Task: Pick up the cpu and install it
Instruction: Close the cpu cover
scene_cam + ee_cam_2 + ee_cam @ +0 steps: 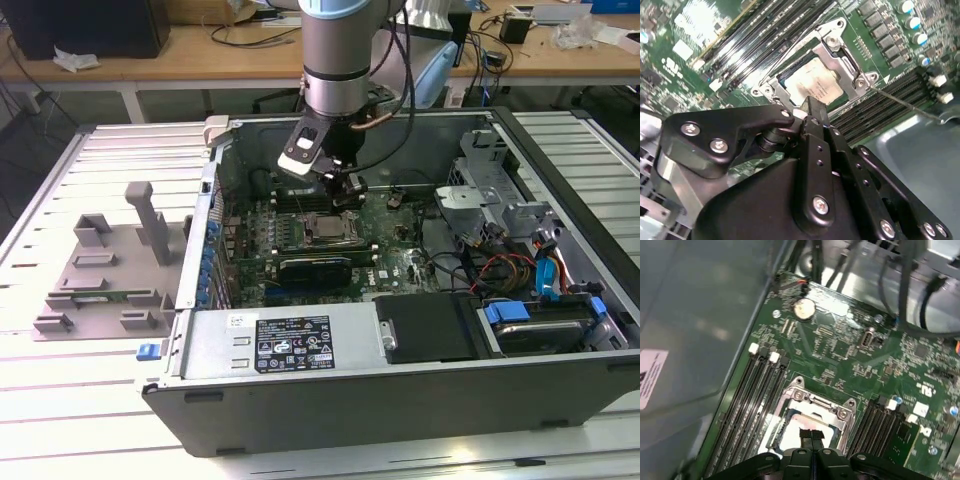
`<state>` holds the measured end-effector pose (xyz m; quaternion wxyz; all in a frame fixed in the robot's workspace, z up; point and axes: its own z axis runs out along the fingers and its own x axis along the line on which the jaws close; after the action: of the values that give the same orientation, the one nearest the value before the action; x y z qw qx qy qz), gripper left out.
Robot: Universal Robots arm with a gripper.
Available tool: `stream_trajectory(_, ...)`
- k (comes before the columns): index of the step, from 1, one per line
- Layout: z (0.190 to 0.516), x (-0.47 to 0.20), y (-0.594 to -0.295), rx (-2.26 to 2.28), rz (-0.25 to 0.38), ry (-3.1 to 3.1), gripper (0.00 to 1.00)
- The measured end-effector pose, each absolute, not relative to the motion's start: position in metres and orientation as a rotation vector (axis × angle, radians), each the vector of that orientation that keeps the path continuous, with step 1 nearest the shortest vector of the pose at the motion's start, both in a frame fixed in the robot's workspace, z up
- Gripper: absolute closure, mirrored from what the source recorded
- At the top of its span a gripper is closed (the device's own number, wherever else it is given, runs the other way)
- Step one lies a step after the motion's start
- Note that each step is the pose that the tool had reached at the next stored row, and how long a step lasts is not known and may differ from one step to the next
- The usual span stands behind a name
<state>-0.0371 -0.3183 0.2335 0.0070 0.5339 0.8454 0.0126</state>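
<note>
Arm reaches down into the open computer case, which lies on the slatted desk. The pincer hangs low over the motherboard, right above the socket.

In the first wrist view the pincer has its two fingers pressed together, only a thin seam between them. We see nothing gripped. In the second wrist view the fingertips end just over the near edge of the socket frame. We cannot tell whether they touch anything.

The cpu lies flat inside the socket's metal frame, silver-white top up. In the first wrist view the cpu shows just beyond the fingertips. In the exterior view the cpu sits in the middle of the board, just below the pincer.

Memory slots run along both sides of the socket. A thin wire lever sticks out from the frame.

A grey fixture tray with upright posts sits on the desk outside the case, on the exterior view's left, well apart from the pincer.
</note>
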Motion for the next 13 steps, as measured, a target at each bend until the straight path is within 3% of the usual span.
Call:
stream_trajectory(7, 0.2335, -0.0371, -0.3183, 1.055, 0.043, 2.950, 0.89)
stream_trajectory(13, 0.2335, -0.0371, -0.3183, 0.847, 0.044, 3.018, 0.89)
